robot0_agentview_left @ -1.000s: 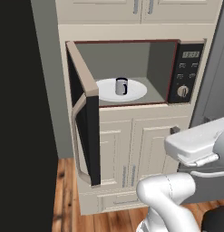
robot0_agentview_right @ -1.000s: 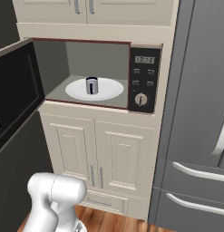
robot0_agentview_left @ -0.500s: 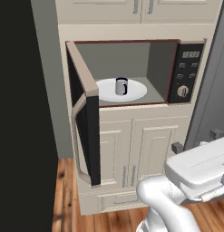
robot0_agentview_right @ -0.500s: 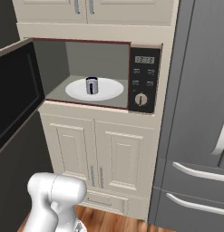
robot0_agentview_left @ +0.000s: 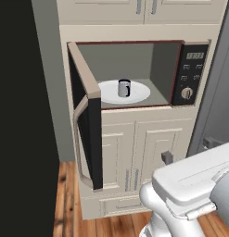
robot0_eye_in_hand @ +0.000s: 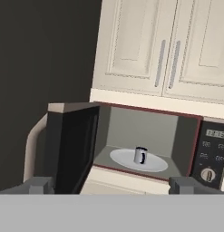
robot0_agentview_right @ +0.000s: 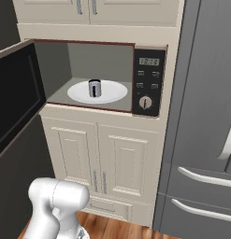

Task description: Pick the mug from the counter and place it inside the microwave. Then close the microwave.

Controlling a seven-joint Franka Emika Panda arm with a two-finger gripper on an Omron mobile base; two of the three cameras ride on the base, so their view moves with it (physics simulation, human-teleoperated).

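The small silvery mug stands upright on the white turntable inside the microwave. The microwave's tan-framed door is swung wide open to the left, its curved handle facing outward. My gripper is open and holds nothing. It hangs in front of the cabinet, well short of the microwave and slightly below its opening. The counter is out of view.
Cream panelled cabinet doors sit below the microwave and more cabinets above it. A grey fridge stands close on the right. A dark wall runs along the left, behind the open door. Wood floor lies below.
In the left base view my hand has sunk lower and shifted a little left. The mug and the microwave door have stayed still, and the gripper has stayed open.
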